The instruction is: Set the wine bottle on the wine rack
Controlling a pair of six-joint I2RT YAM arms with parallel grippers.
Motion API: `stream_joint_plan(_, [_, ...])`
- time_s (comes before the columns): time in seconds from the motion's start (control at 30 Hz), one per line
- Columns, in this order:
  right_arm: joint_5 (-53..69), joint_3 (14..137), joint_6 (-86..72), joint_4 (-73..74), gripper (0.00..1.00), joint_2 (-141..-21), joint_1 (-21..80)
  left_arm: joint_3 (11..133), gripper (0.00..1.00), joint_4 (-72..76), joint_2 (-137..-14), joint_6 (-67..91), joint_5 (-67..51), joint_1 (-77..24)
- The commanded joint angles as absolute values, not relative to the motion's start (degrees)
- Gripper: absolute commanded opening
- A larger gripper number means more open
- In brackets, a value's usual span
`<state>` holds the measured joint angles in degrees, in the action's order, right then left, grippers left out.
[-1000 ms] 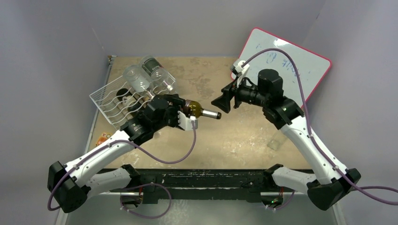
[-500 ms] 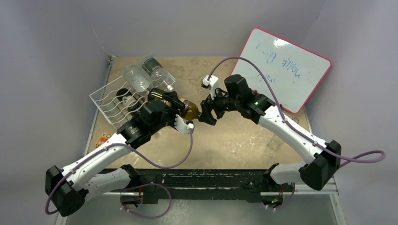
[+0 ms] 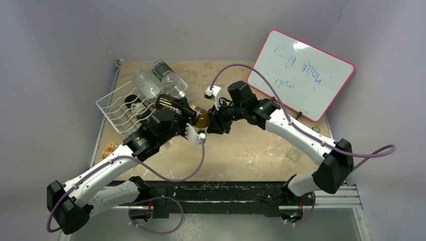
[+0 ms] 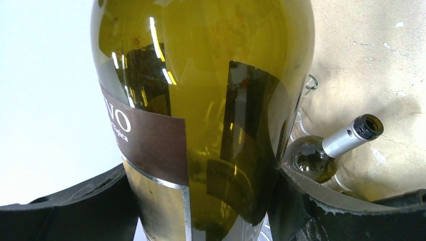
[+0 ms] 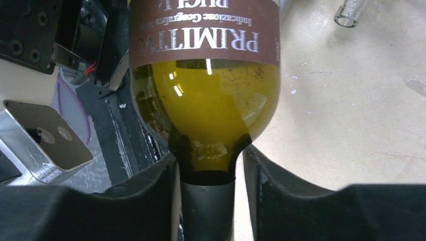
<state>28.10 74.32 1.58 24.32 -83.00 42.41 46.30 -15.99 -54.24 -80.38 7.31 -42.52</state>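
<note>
Left gripper (image 3: 187, 116): clamped across the wide body of the wine bottle (image 3: 193, 114), one finger pressed to each side of the glass, spread wide.
Wine bottle: green glass with a brown label, lying nearly level in the air, clear of the table (image 3: 251, 150); base just past the left fingers on the rack side, neck on their other side.
Right gripper (image 5: 207, 201): set about the neck right below the shoulder, jaws drawn in narrow; one pad looks against the glass, a sliver of gap beside the other. Firm grip or not: cannot tell.
Step in hand: judged a two-handed hold partway through the carry, with body and neck both attended and the bottle not yet laid down.
Wine rack (image 3: 113, 108): white wire, tilted, just beyond the left gripper and past the bottle's base; grooves on the side nearer that arm look free.
Clear bottles (image 3: 150, 83): two, lying in the far grooves, necks pointing out close beside the green bottle's base.
Next move: calls for bringing the bottle over a free groove on the near side of the clear bottles, lining it up with the groove, lowering until the wire takes the weight, and only then spreading the fingers.
Risk: knocking the clear bottles' necks with the base.
Whiteboard (image 3: 306, 70): well beyond the right gripper, leaning at the far wall.
</note>
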Motion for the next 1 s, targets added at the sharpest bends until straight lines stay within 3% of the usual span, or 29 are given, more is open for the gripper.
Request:
stream_joint_plan(0.0, [29.2, 77.2, 1.4, 23.4, 0.39, -83.2, 43.4, 47.8, 0.0, -9.2, -52.2, -80.6, 7.2, -42.7])
stream_joint_plan(0.1, [28.2, 77.6, 0.7, 23.2, 0.02, -83.4, 43.9, 47.8, 0.0, -8.3, -51.9, -78.1, 7.0, -42.7])
stream_joint_plan(0.17, [26.8, 77.6, -0.2, 22.6, 0.0, -83.1, 44.1, 48.3, 0.06, -7.9, -51.8, -75.1, 6.5, -42.6])
stream_joint_plan(0.23, [25.1, 77.3, -0.8, 21.6, 0.0, -82.3, 44.2, 48.5, 0.25, -7.8, -51.7, -73.0, 5.8, -42.7])
stream_joint_plan(0.27, [24.4, 77.1, -1.3, 21.0, 0.0, -81.6, 44.2, 48.4, 0.53, -7.8, -51.6, -72.5, 5.5, -42.7])
stream_joint_plan(0.4, [22.0, 77.0, -2.5, 19.5, 0.0, -80.3, 44.2, 47.8, 0.71, -8.9, -51.3, -72.7, 5.5, -42.7])
stream_joint_plan(0.47, [21.0, 77.1, -2.8, 19.1, 0.0, -79.9, 44.2, 47.4, 0.93, -10.1, -50.9, -74.2, 5.4, -42.6])
stream_joint_plan(0.5, [20.3, 77.2, -3.1, 18.9, 0.0, -79.7, 44.2, 47.2, 0.99, -10.3, -50.6, -74.4, 5.4, -42.7])
stream_joint_plan(0.73, [15.5, 77.4, -6.5, 15.6, 0.0, -77.9, 44.2, 47.5, 1.0, -9.8, -47.7, -67.6, 4.2, -42.6])
stream_joint_plan(0.97, [14.0, 77.0, -8.6, 10.6, 0.0, -78.3, 44.2, 53.6, 1.0, 1.2, -44.2, -35.9, 10.4, -42.7])
